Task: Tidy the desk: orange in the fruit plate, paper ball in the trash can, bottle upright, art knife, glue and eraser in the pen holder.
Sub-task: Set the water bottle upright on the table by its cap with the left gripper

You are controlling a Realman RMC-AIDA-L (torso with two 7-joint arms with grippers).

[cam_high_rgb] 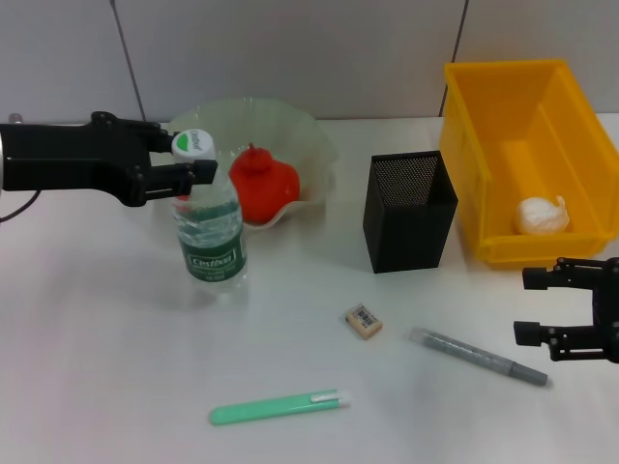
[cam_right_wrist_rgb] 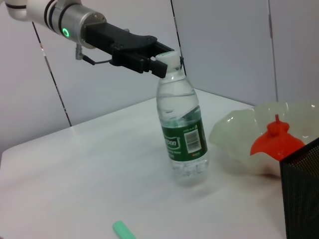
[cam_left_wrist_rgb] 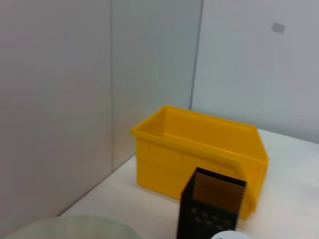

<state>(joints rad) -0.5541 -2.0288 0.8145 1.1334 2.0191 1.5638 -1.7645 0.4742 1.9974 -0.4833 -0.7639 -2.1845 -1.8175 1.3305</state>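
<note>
The clear bottle (cam_high_rgb: 210, 237) with a green label hangs just above the white desk (cam_high_rgb: 116, 367), left of centre. My left gripper (cam_high_rgb: 191, 155) reaches in from the left and is shut on its neck, just under the white cap; the right wrist view shows the bottle (cam_right_wrist_rgb: 182, 134) held by that gripper (cam_right_wrist_rgb: 160, 63). The orange (cam_high_rgb: 263, 186) lies in the pale-green fruit plate (cam_high_rgb: 314, 140). A paper ball (cam_high_rgb: 540, 215) sits in the yellow trash can (cam_high_rgb: 464, 135). The beige eraser (cam_high_rgb: 363, 320) lies in front of the black pen holder (cam_high_rgb: 408, 211). My right gripper (cam_high_rgb: 535, 305) hovers open at the right edge.
A grey pen-shaped tool (cam_high_rgb: 479, 356) lies right of the eraser, close to the right gripper. Near the front edge lies a green stick-shaped item (cam_high_rgb: 280, 406). In the left wrist view, the trash can (cam_left_wrist_rgb: 199, 149) stands behind the pen holder (cam_left_wrist_rgb: 212, 209). A wall closes the back.
</note>
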